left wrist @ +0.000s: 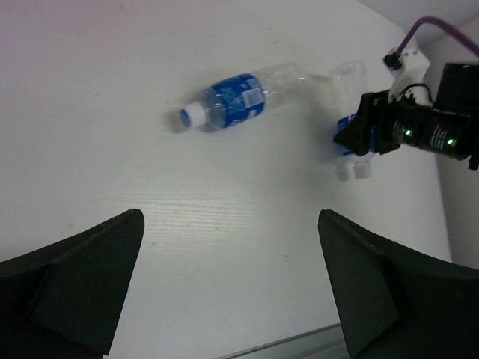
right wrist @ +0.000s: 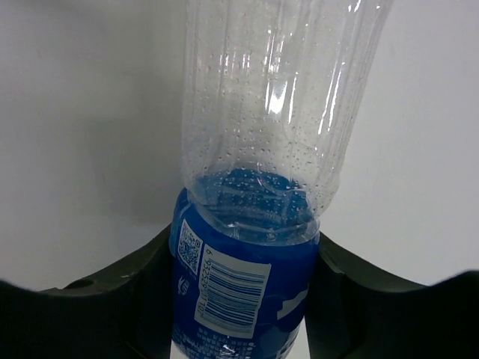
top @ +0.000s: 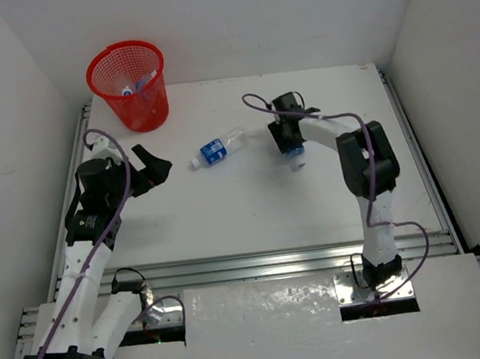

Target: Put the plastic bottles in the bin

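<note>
A clear bottle with a blue label (top: 217, 149) lies on its side mid-table, white cap to the left; it also shows in the left wrist view (left wrist: 238, 100). My right gripper (top: 288, 138) is shut on a second blue-labelled bottle (right wrist: 247, 277), gripping its label between both fingers, cap toward the near edge. That held bottle also shows in the left wrist view (left wrist: 349, 153). My left gripper (top: 154, 168) is open and empty, left of the lying bottle. The red mesh bin (top: 129, 86) stands at the far left with at least one bottle inside (top: 128, 91).
White walls close in the table on the left, back and right. A metal rail (top: 275, 262) runs along the near edge, and metal frame strips line the table's left and right sides.
</note>
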You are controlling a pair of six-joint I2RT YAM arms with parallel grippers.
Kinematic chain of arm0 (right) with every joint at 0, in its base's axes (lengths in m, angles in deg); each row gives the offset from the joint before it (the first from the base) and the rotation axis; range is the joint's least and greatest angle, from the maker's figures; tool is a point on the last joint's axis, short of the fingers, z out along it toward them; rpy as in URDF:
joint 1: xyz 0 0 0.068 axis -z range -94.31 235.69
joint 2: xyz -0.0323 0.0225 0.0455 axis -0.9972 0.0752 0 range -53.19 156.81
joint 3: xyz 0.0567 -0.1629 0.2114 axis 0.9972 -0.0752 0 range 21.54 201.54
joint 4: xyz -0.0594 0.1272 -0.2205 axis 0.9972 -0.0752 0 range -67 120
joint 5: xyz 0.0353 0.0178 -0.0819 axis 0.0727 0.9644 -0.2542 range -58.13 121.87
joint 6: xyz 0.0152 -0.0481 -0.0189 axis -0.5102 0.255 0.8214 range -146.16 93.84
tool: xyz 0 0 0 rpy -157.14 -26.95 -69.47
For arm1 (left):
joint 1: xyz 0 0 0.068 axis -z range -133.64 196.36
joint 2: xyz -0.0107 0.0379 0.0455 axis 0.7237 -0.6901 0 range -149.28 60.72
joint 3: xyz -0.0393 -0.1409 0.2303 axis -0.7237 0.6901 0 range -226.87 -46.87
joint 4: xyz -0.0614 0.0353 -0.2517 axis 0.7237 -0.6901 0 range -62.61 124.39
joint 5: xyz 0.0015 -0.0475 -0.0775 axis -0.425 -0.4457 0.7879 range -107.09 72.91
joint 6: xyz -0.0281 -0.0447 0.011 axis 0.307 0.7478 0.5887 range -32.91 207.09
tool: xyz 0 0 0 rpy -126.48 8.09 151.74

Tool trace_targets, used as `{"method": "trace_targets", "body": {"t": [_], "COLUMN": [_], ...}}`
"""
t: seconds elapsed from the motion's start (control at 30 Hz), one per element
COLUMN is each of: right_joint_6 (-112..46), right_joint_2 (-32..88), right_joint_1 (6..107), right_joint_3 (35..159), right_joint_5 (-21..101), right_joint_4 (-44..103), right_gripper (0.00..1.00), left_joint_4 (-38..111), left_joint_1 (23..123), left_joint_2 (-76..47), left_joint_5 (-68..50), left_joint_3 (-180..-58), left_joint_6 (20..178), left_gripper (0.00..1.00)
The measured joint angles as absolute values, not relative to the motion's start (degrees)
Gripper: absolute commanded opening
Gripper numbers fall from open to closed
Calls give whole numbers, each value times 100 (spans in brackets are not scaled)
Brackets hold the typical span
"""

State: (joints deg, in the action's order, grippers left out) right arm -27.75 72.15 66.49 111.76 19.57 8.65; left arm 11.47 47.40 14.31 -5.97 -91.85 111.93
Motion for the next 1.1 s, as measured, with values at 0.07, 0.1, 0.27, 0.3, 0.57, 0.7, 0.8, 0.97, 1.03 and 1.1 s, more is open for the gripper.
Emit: {"method": "trace_targets", "body": {"t": [0.07,0.1,0.27,0.3,0.57,0.7,0.8,0.97,1.03,1.1], "right_joint_6": [-2998,-3181,-4250,-4527,-5478,-5579,-5577,-5542,-5439,-5360], "right_joint_2": [6614,6074,2752,2177,942,597,435,470,415,227], "right_joint_1": [6694,6738,6773,6710,5759,5580,5540,5532,5512,5484], "right_joint_3": [10472,9838,6889,6406,5552,5530,5536,5556,5567,5576], "right_joint_5": [1955,2244,5015,5673,8141,8353,8403,8198,7970,7253], "right_joint_4": [835,1126,2938,3582,5112,5053,5001,4677,4472,3995], "right_gripper": [33,33,33,33,32,33,33,99,99,99], "left_joint_4": [1381,1532,2708,2968,4472,4533,4540,4782,4481,3814], "left_joint_1": [4767,4854,5870,6135,7715,8148,8314,8406,8406,8342], "left_joint_2": [1400,1376,963,832,45,-292,-523,-707,-718,-718], "left_joint_5": [-252,-119,683,874,1295,1142,1129,1361,1197,611], "left_joint_3": [-9171,-9154,-9032,-9016,-9073,-9418,-9718,-9755,-9864,-10212], "left_joint_6": [11322,11418,12019,12120,12350,12332,12343,12483,12444,12354], "left_gripper": [100,100,100,100,100,100,71,0,0,0]}}
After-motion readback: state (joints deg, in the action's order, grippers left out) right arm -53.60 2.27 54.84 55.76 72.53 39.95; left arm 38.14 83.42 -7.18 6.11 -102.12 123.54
